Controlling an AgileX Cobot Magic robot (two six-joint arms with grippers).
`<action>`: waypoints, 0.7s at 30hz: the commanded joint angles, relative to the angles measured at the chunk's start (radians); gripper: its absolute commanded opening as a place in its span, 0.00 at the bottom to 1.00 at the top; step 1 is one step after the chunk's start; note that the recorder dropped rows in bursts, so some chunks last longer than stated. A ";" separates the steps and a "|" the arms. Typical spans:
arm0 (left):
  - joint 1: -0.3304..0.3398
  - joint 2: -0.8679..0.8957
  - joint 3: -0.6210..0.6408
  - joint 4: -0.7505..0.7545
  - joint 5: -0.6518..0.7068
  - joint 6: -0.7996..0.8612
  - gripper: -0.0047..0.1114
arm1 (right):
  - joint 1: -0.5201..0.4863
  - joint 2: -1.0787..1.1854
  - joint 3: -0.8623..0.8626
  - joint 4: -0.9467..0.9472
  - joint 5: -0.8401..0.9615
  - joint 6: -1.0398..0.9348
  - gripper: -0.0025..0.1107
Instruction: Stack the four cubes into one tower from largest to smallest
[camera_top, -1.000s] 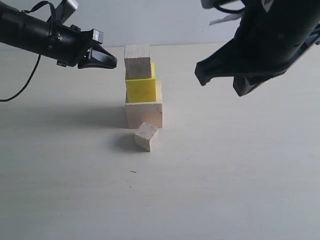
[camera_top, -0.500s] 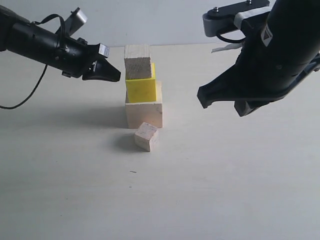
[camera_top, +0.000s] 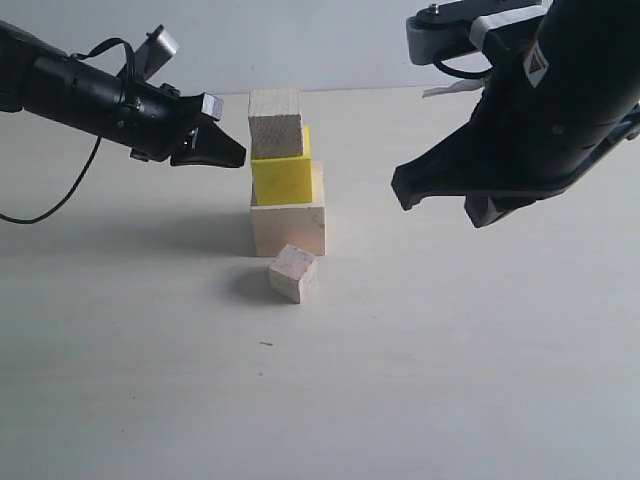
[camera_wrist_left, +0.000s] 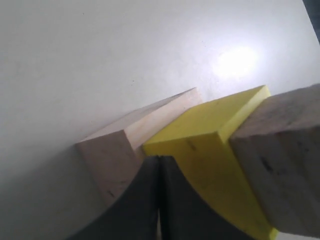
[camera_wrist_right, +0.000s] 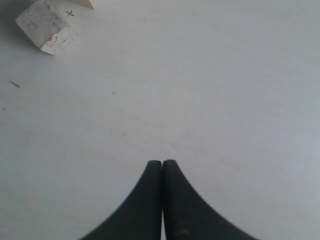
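Observation:
Three cubes stand stacked mid-table: the largest pale wood cube (camera_top: 289, 227) at the bottom, the yellow cube (camera_top: 281, 178) on it, the layered-grain wood cube (camera_top: 275, 123) on top. The smallest pale cube (camera_top: 293, 273) lies tilted on the table just in front of the stack. My left gripper (camera_top: 238, 156) is shut and empty, its tip just left of the yellow cube (camera_wrist_left: 215, 150) at the seam with the top cube. My right gripper (camera_top: 402, 195) is shut and empty, hovering to the right of the stack; its wrist view shows the smallest cube (camera_wrist_right: 46, 27) far off.
The pale table (camera_top: 450, 350) stretches to the front and right of the stack. A black cable (camera_top: 50, 205) hangs from the left arm over the table's left side. A small dark speck (camera_top: 265, 344) lies in front of the smallest cube.
My left gripper has moved down and to the right, closer to the stack. The right arm has sunk slightly. The cubes have not moved.

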 joint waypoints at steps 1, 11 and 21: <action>-0.004 -0.004 0.001 -0.017 0.001 0.010 0.04 | 0.002 -0.009 0.003 -0.001 -0.012 -0.001 0.02; -0.019 -0.004 -0.024 -0.042 -0.004 0.030 0.04 | 0.002 -0.009 0.003 0.001 -0.016 -0.001 0.02; -0.019 -0.003 -0.031 -0.037 -0.008 0.030 0.04 | 0.002 -0.009 0.003 0.001 -0.014 -0.001 0.02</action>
